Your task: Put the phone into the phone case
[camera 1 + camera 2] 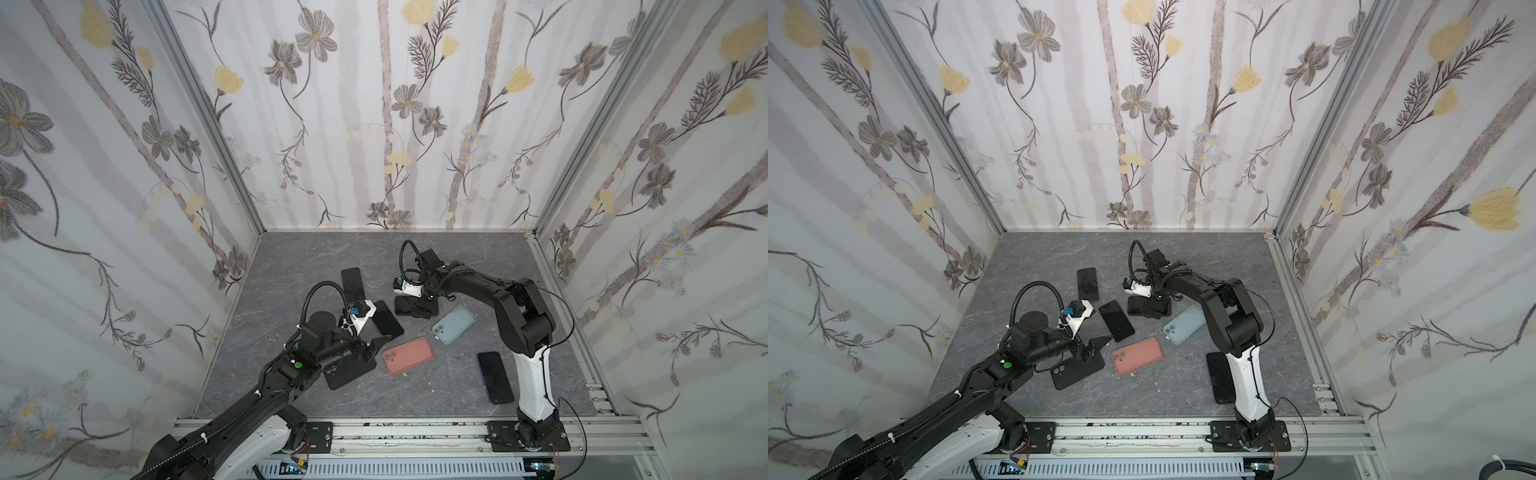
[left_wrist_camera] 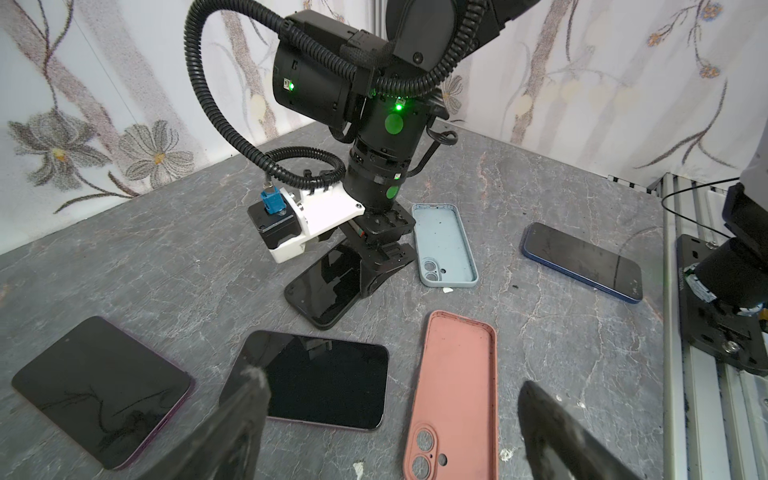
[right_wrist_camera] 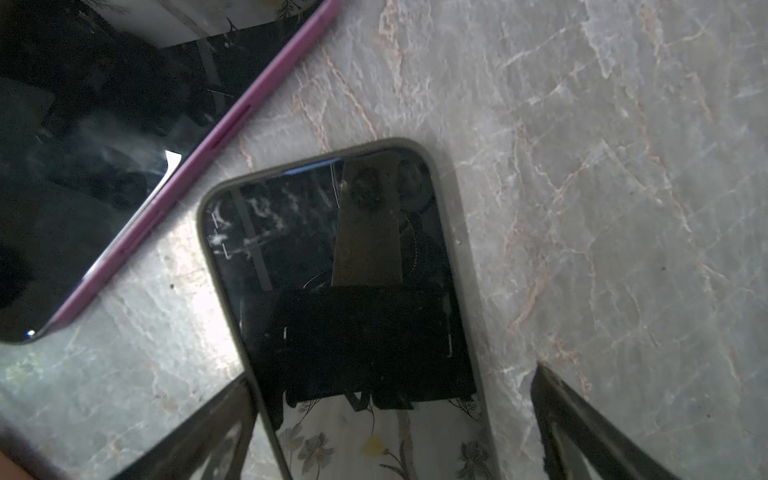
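**While the right hand and the left hand both stand open, one phone lies in a dark case**

Spread wide, the right hand grips nothing. Its fingers straddle the near end of that cased phone, which lies flat and screen up on the grey desk. One finger sits right at the case's long edge, whether touching I cannot tell, and the other stands clear on bare desk. Just off the phone's far corner lies a purple-edged phone, screen up and without a case. On this hand's other side, near but not touching, a light blue case lies hollow side up and empty. Beside the right arm's base rests a blue-edged phone.

The left hand is open too, with nothing between its fingers. In both top views it hangs over one end of a black case whose camera holes show; contact there I cannot make out. Ahead of it, the purple-edged phone lies off one finger and a pink case off the other, hollow side up and empty. Beyond the purple-edged phone, to this hand's outer side, a third bare phone lies screen up.
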Controlling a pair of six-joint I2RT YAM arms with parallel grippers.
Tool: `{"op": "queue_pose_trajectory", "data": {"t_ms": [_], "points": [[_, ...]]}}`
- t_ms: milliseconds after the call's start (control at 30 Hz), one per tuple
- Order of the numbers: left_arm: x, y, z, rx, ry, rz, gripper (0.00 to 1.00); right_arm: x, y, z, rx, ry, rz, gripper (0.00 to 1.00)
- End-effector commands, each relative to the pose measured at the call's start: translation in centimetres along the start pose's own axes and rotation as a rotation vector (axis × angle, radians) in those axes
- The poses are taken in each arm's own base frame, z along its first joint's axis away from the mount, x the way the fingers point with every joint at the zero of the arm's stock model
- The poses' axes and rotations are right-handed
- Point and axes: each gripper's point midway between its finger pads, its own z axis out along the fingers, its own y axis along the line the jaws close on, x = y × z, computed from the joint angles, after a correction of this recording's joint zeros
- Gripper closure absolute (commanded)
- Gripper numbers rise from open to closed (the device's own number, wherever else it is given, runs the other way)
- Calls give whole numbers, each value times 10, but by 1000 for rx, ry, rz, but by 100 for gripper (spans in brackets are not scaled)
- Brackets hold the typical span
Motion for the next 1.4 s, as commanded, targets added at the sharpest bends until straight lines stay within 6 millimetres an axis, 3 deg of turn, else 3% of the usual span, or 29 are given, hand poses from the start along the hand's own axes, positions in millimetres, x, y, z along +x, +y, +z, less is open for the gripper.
{"op": "queue_pose_trajectory", "data": {"t_ms": [0, 333, 567, 800, 967, 1167, 1367], "points": [[-5, 2, 1, -9, -21, 16, 6, 12, 6, 8, -45, 73, -7, 0], [-3, 4, 1, -27, -17, 19, 6, 21, 7, 20, -99, 149, 14, 14], [-2, 5, 2, -29, -16, 19, 6, 30, -2, 29, -66, 197, 61, 21], [0, 6, 3, -38, -10, 18, 6, 41, -43, 28, 26, 202, 225, 24], [1, 8, 4, -49, -6, 17, 6, 58, -85, 20, 106, 182, 402, 24], [2, 11, 5, -64, 0, 20, 6, 91, -138, 11, 226, 166, 644, 25], [6, 14, 7, -78, 17, 13, 6, 132, -178, 2, 347, 190, 859, 25]]}}
